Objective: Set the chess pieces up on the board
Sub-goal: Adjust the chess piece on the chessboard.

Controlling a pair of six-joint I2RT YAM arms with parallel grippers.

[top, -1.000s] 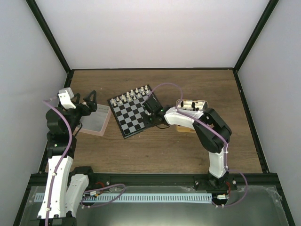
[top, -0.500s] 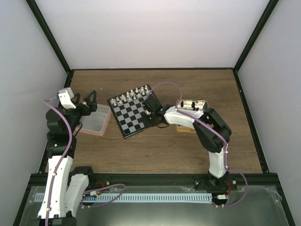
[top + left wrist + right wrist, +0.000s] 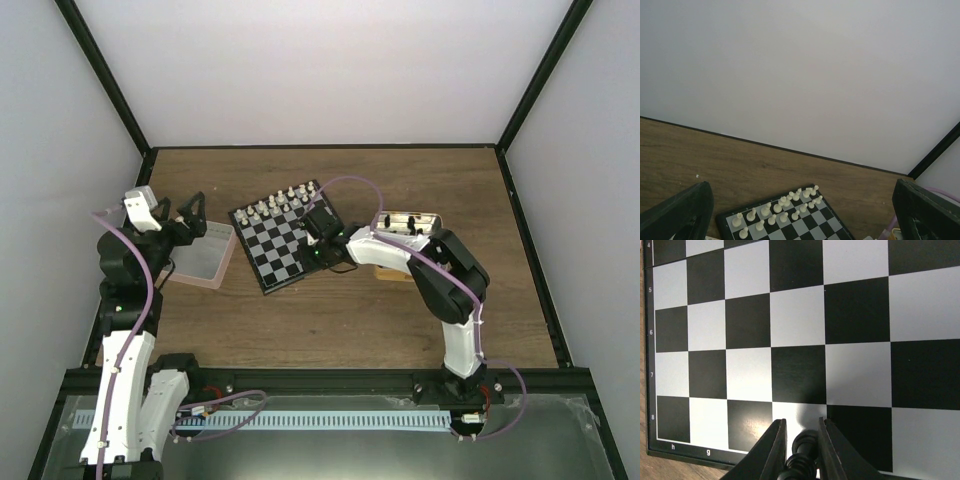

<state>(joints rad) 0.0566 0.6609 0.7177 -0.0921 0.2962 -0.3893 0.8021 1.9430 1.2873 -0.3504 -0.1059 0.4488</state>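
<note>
Chess pieces: two white rows (image 3: 785,202) on one board (image 3: 283,250). Only the right wrist view shows one black piece (image 3: 805,444) pinched by the right gripper (image 3: 802,423). Left gripper (image 3: 800,183) gapes wide.

Bright, even, diffuse overhead light, faint soft shadows, crisp overhead view, slightly soft close-ups.

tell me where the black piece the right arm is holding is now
In the right wrist view the black chess piece sits at bottom centre, pinched in the right gripper, over a white square in the board's edge row marked 8.
</note>
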